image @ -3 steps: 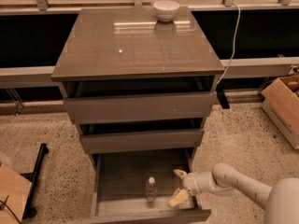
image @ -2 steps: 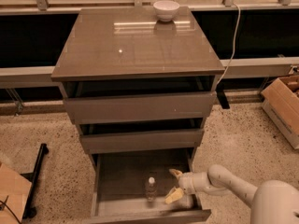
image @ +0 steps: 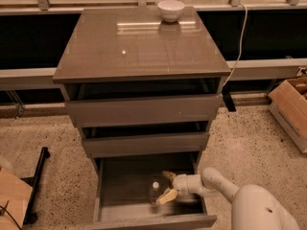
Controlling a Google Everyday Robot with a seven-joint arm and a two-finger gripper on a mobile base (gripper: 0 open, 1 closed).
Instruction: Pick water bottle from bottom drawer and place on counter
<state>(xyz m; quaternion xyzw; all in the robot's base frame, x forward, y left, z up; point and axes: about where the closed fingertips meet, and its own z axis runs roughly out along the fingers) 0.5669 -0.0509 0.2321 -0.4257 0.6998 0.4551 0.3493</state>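
Water bottle upright in bottom drawer, mid-floor, toward front. End effector just right of it, inside drawer, fingers spread wide, holding nothing.

Step in hand (judged): closing in for grasp. To do well:
- slide left until bottle sits between fingers
- grip ribbed body below cap
- avoid tipping it
- clear drawer front on lift

Counts: 1 bottle, 3 drawers, 1 table, 1 white bowl at table's far edge, 1 end effector, 1 cardboard box far right.
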